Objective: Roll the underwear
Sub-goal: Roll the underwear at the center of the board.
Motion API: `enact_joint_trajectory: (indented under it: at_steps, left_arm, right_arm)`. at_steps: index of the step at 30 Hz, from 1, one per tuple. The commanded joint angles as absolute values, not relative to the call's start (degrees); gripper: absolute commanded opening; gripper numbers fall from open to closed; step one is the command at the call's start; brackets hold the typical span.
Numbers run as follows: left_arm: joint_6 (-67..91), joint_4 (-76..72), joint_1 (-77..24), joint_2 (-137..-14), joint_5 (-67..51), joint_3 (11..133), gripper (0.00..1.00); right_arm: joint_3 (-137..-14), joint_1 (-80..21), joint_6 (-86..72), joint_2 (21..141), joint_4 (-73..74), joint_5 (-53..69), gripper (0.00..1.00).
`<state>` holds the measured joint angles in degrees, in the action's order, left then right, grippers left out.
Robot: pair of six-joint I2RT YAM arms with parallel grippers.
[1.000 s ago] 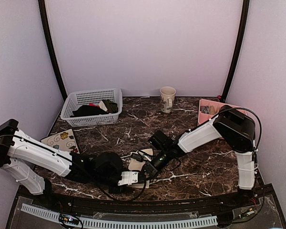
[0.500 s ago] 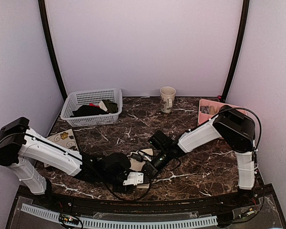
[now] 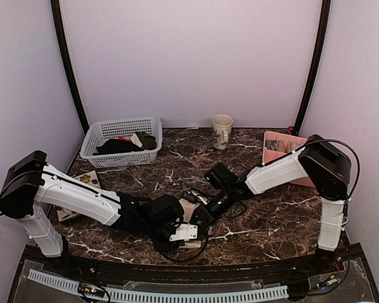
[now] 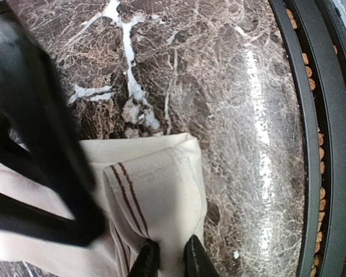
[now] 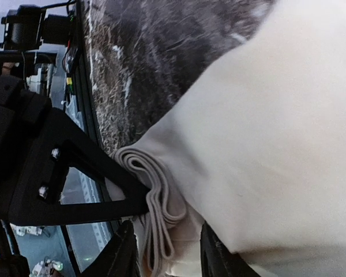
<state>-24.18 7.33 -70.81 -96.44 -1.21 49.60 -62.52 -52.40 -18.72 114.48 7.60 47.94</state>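
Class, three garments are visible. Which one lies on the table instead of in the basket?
The cream underwear, lying on the marble table; the black garment and the olive garment sit inside the white basket.

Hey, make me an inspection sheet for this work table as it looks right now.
Surface: dark brown marble table, no spills seen.
Job's things: cream-beige cloth underwear, partly folded, near the front edge.
Clutter: white plastic basket of dark garments, cream ceramic mug, pink tray, floral tile partly under the left arm.
Grippers: left gripper jaws pinched on the underwear's fold; right gripper jaws apart, layered edge between them.
Cables: black cable looping off the right arm, clear of the cloth.
Surroundings: pale lilac walls.
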Motion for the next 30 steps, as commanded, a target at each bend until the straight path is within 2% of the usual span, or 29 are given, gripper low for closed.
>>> enact_joint_trajectory:
  at_steps: [1, 5, 14, 16, 19, 22, 28, 30]
  left_arm:
    - [-23.13, 18.2, -69.23, -98.61, -12.71, 50.71, 0.03]
    - [-22.52, 22.74, -65.06, -99.23, -22.4, 52.99, 0.03]
    - [-20.48, 31.61, -59.39, -106.05, -38.28, 59.77, 0.02]
    - [-19.8, 32.76, -58.51, -108.62, -40.56, 61.07, 0.02]
    - [-19.29, 34.81, -57.35, -111.86, -43.9, 63.58, 0.02]
    - [-19.29, 36.57, -56.27, -114.61, -46.04, 65.77, 0.02]
    - [-18.6, 38.42, -53.67, -119.63, -51.67, 69.58, 0.02]
    - [-18.87, 39.46, -53.09, -120.75, -52.62, 70.73, 0.02]
  right_arm:
    - [-58.8, -49.53, -16.13, 107.17, 6.93, 36.3, 0.46]
    - [-51.2, -49.22, -13.31, 97.12, 2.34, 28.42, 0.56]
    - [-33.74, -49.85, -7.63, 70.03, -6.14, 11.82, 0.61]
    - [-31.81, -49.83, -8.77, 65.64, -6.83, 7.01, 0.7]
    - [-31.31, -49.79, -13.43, 61.6, -5.07, -3.22, 0.99]
    - [-30.61, -49.5, -13.36, 57.59, -5.6, -4.01, 1.0]
    - [-30.3, -49.85, -6.72, 54.61, -2.32, 13.58, 0.96]
    - [-28.26, -51.33, -6.64, 52.98, -2.62, 14.5, 0.94]
